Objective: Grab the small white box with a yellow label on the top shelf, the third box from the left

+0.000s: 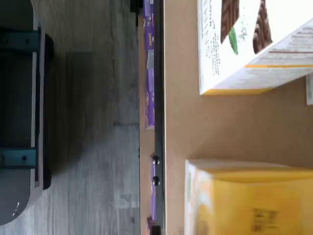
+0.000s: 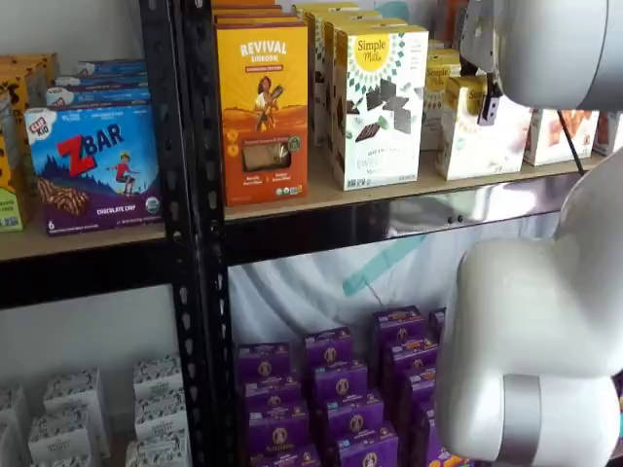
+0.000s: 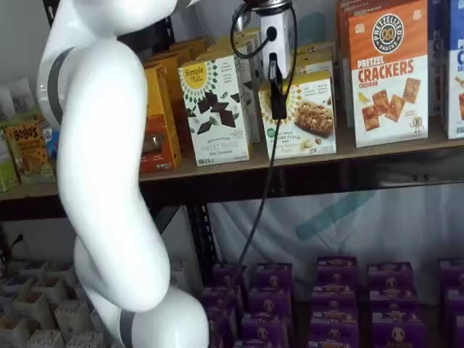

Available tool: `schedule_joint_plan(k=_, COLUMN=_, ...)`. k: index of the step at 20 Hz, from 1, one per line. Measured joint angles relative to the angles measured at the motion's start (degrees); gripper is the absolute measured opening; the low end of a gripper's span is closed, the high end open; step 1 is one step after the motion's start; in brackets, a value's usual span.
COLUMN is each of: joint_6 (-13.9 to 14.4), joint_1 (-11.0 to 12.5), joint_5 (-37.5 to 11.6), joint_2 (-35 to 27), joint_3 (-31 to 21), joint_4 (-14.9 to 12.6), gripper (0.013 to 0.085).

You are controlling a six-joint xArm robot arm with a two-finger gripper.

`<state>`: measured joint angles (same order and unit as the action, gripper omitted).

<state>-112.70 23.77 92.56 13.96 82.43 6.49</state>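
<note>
The small white box (image 3: 303, 119), with a yellow top and golden-yellow side panel, stands on the top shelf (image 3: 304, 161) right of a taller white chocolate-pattern box (image 3: 215, 109). It also shows in a shelf view (image 2: 479, 125) and in the wrist view (image 1: 249, 203) as a yellow-sided carton. My gripper (image 3: 278, 98) hangs from above just in front of the small box's left part. Only one black finger shows, side-on, with a cable beside it. In a shelf view the gripper (image 2: 491, 107) shows as a dark tip against the box. No grip on the box is visible.
An orange Revival box (image 2: 261, 107) stands left of the chocolate-pattern box (image 2: 380, 102). A pretzel crackers box (image 3: 388, 72) stands right of the small box. A ZBAR box (image 2: 92, 165) sits on the left rack. Purple boxes (image 3: 333, 290) fill the shelf below. My white arm (image 3: 109, 188) blocks the left.
</note>
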Motion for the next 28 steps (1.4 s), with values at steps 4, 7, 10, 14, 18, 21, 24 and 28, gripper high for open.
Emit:
schedule_joint_plan(k=4, joint_6=-0.31, joint_1=0.34, joint_5=-0.11, joint_2=0.19, joint_3=-0.19, joint_4=0.26, gripper=0.0570)
schedule_joint_plan(k=7, joint_6=-0.51, joint_1=0.58, joint_5=-0.06, joint_2=0.26, joint_3=-0.18, joint_4=0.57, gripper=0.0490)
schedule_joint_plan(k=10, joint_6=-0.65, joint_1=0.76, joint_5=-0.17, joint_2=0.35, joint_3=-0.29, joint_4=0.86, gripper=0.0450)
schedule_joint_plan(k=14, joint_6=-0.74, joint_1=0.82, joint_5=-0.53, joint_2=0.48, joint_3=-0.51, joint_4=0.92, gripper=0.0450)
schedule_joint_plan(k=18, joint_6=-0.77, joint_1=0.87, joint_5=-0.48, joint_2=0.41, joint_3=-0.46, joint_4=1.04, gripper=0.0370)
schedule_joint_plan(k=21, joint_6=-0.71, joint_1=0.90, joint_5=0.48, joint_2=0.09, joint_3=0.18, joint_4=1.26, gripper=0.0370)
schedule_joint_plan(k=24, joint_6=-0.60, joint_1=1.08, joint_5=2.77, joint_2=-0.16, joint_3=1.22, joint_4=1.91, gripper=0.0370)
schedule_joint_plan(k=28, joint_6=-0.51, joint_1=1.25, joint_5=5.88, joint_2=0.26, joint_3=2.01, joint_4=2.05, gripper=0.0370)
